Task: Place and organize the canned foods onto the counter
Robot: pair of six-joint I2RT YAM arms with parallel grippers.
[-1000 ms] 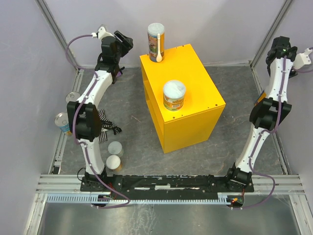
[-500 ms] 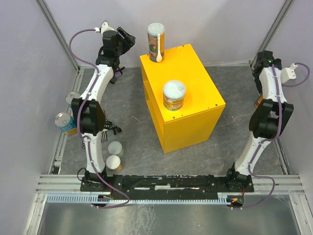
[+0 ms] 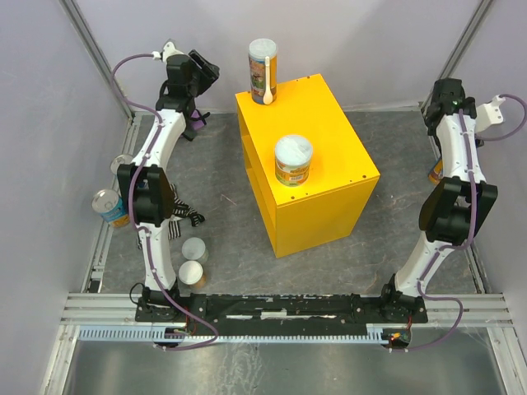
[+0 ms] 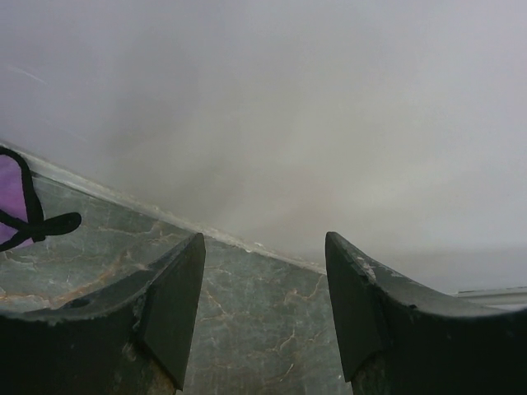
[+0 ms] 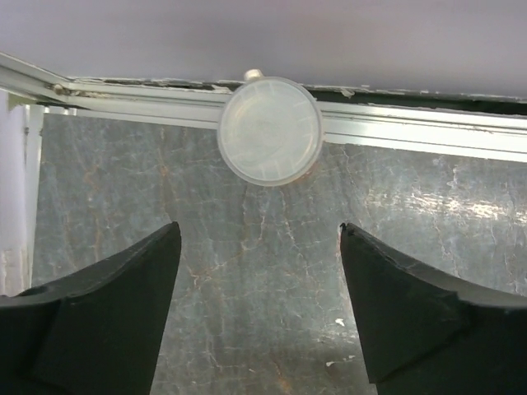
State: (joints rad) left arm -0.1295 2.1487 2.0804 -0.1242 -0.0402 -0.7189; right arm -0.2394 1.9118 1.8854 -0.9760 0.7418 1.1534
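Currently, the large bright yellow box-shaped cabinet (image 3: 329, 140) stands mid-table and carries two cans. A tall colourful tube with a pale lid (image 3: 263, 66) is at its far left corner, and a short orange-labelled tub with a white lid (image 3: 293, 160) is near the front left corner of its top. Left gripper (image 4: 263, 243): up in the far left corner facing the wall, jaws wide apart, nothing between them; purple cloth (image 4: 8, 193) on the floor to one side. Right gripper (image 5: 259, 230): jaws wide, empty, over grey floor. A round can with a pale translucent lid (image 5: 270, 130) stands ahead of its fingers, against the metal rail (image 5: 428, 136). Two silver-topped tins (image 3: 107, 204), the nearer blue-labelled, stand by the left rail. Two small pale-lidded tubs (image 3: 193, 249) stand near a striped black-and-white cloth (image 3: 185, 216).
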